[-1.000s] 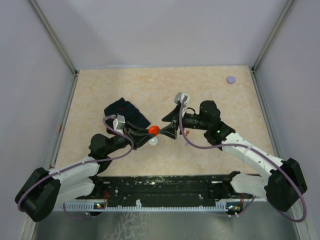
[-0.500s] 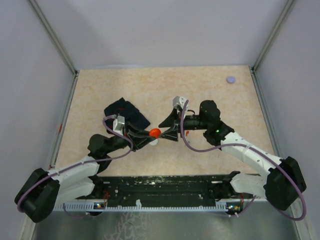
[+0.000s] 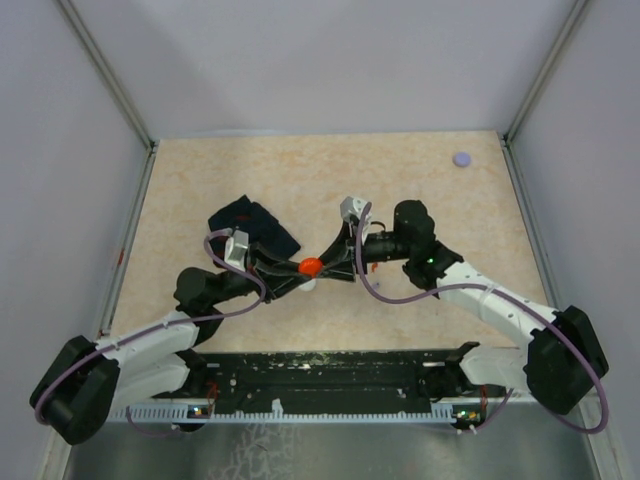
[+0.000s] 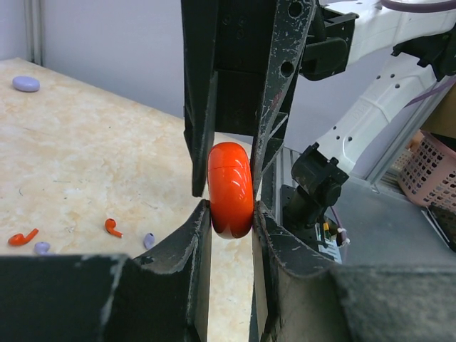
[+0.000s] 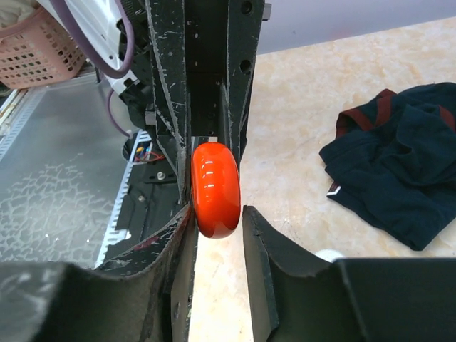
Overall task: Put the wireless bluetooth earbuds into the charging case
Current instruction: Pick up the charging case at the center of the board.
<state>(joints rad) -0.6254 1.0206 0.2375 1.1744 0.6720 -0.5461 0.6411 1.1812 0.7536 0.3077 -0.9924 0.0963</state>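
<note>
Case [image 4: 229,178] — orange — gripped by left pincer [image 4: 229,211] (right pincer [image 5: 216,211] straddling)

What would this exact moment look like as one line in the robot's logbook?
left fingers: clamped on red case | right fingers: closing on same case | earbuds: loose on table

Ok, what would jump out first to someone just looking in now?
The bright orange case over the middle of the tabletop: the left gripper pinches it, and the right gripper's jaws sit around it from the opposite side. Then the dark cloth crumpled left of centre, and tiny earbuds lying loose on the surface.
</note>
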